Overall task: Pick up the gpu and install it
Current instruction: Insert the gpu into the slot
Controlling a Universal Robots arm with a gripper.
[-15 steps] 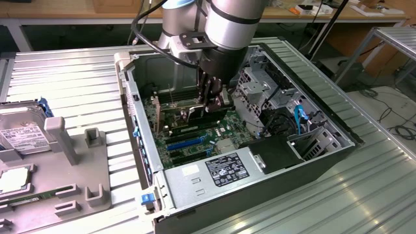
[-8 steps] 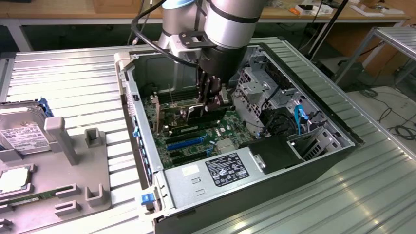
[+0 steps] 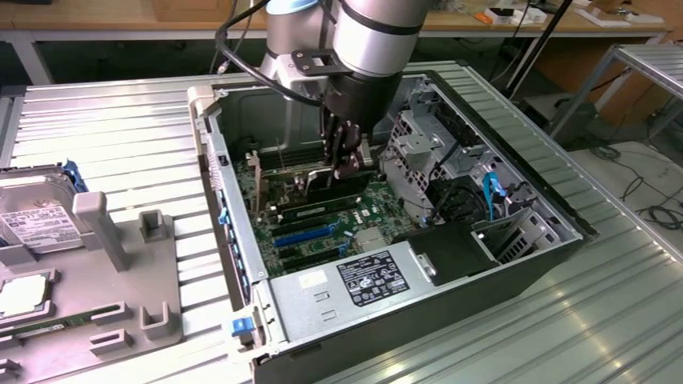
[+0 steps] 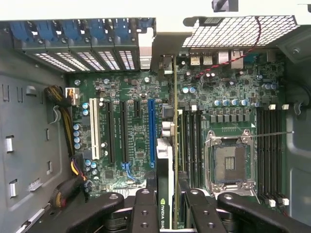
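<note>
Install step judged underway | gpu [image 4: 165, 206] is being held edge-down in closed jaws, just beside the blue slot [image 4: 151, 131] | careful alignment and straight seating being called for.

Gpu [image 4: 165, 187] — upright, edge-down over motherboard [image 4: 116, 194]

We see the gripper [image 3: 346, 166] down inside the open computer case [image 3: 501, 296], clamped on the gpu [image 3: 320, 186] standing on edge over the motherboard [image 3: 369, 212], while a hard drive [image 3: 32, 218] lies at the exterior view's left.
</note>
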